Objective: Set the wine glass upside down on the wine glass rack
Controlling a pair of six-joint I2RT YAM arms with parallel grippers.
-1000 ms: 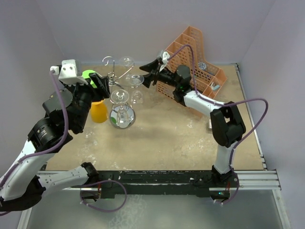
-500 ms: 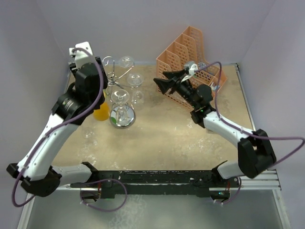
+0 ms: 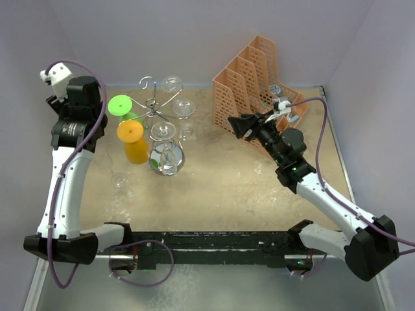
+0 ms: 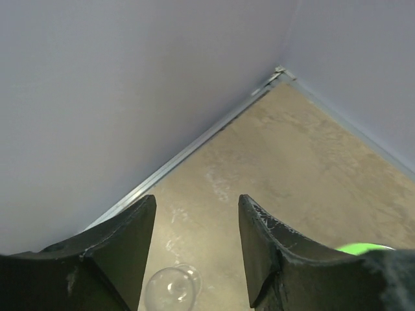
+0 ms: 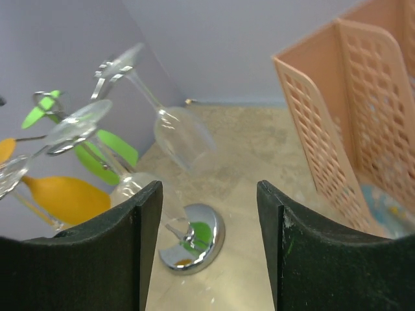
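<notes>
The silver wire wine glass rack [image 3: 154, 107] stands at the back left on its round shiny base [image 3: 166, 159]. Several clear wine glasses [image 3: 183, 108] hang upside down from it, with a green one [image 3: 120, 105] and an orange one [image 3: 133, 139]. The right wrist view shows the base [image 5: 194, 236] and a hanging clear glass [image 5: 181, 136]. My right gripper [image 3: 240, 123] [image 5: 209, 194] is open and empty, right of the rack. My left gripper [image 3: 84, 97] [image 4: 196, 214] is open and empty, raised near the back left corner. A clear glass [image 4: 172, 288] lies on the table below it.
An orange plastic mesh file organiser [image 3: 259, 78] stands at the back right, close behind my right gripper; it also shows in the right wrist view [image 5: 350, 123]. Lilac walls [image 3: 207, 32] close in the sand-coloured table [image 3: 227, 188]. A faint clear glass [image 3: 120, 181] lies at the left.
My left arm has swung down and left, away from the rack, to the back left corner. My right arm has drawn back to the right, away from the rack.
</notes>
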